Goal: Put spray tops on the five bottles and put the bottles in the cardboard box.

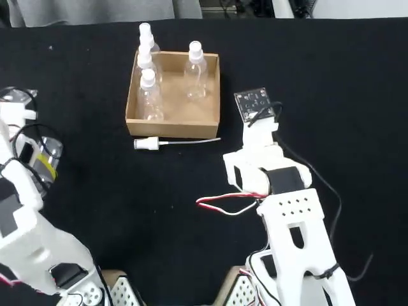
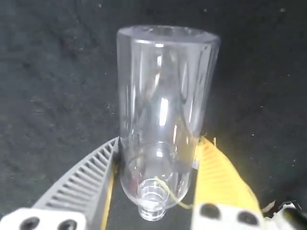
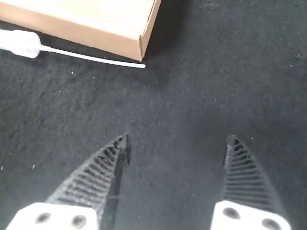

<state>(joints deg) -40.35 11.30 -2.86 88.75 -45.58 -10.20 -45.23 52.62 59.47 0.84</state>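
left gripper [image 2: 159,143] clamps an uncapped clear bottle [image 2: 163,86], well apart from the cardboard box [image 1: 173,125].
right gripper [image 3: 176,148] spread open near the box corner; loose spray top [image 1: 148,144] just beside its front wall.

Head of spray top [image 3: 21,43] and most of cardboard box [image 3: 96,31] past the right wrist view's edge

Black cloth table [image 1: 357,76], grey fabric [image 1: 95,9] behind it
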